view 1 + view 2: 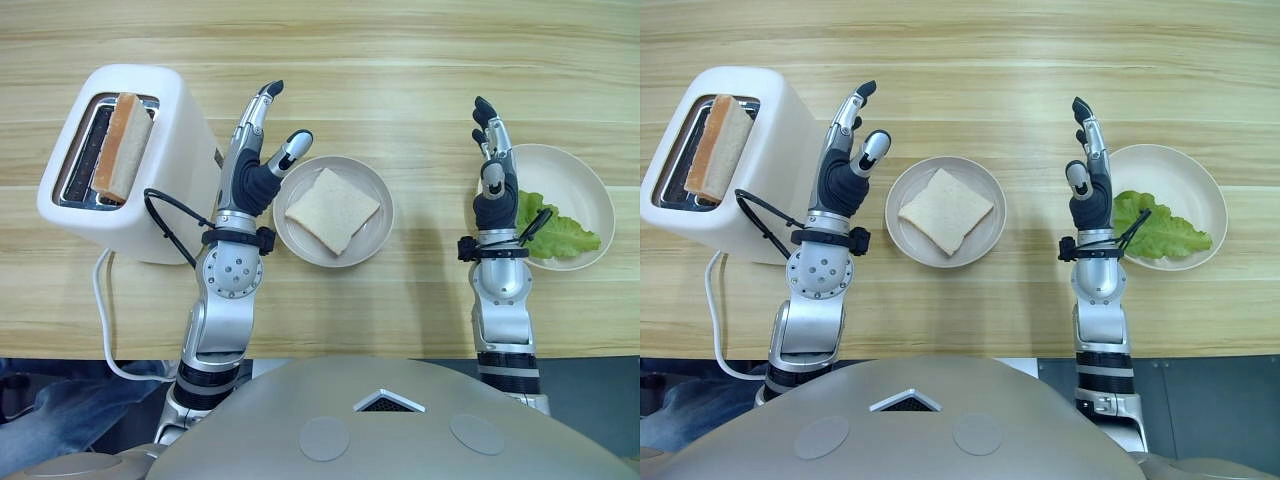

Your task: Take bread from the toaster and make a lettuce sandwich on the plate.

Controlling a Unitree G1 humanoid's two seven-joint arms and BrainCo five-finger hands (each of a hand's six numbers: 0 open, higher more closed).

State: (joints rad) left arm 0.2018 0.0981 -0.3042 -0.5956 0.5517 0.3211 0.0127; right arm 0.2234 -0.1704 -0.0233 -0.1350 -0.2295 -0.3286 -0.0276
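A cream toaster stands at the left with one slice of bread upright in its near slot. Another bread slice lies flat on the round beige plate in the middle. A lettuce leaf rests in a second beige plate at the right. My left hand hovers between the toaster and the middle plate, open and holding nothing. My right hand hangs at the left rim of the lettuce plate, fingers extended, empty.
The toaster's white cord runs off the table's front edge at the left. A wide stretch of bare wooden tabletop lies behind the plates and between them.
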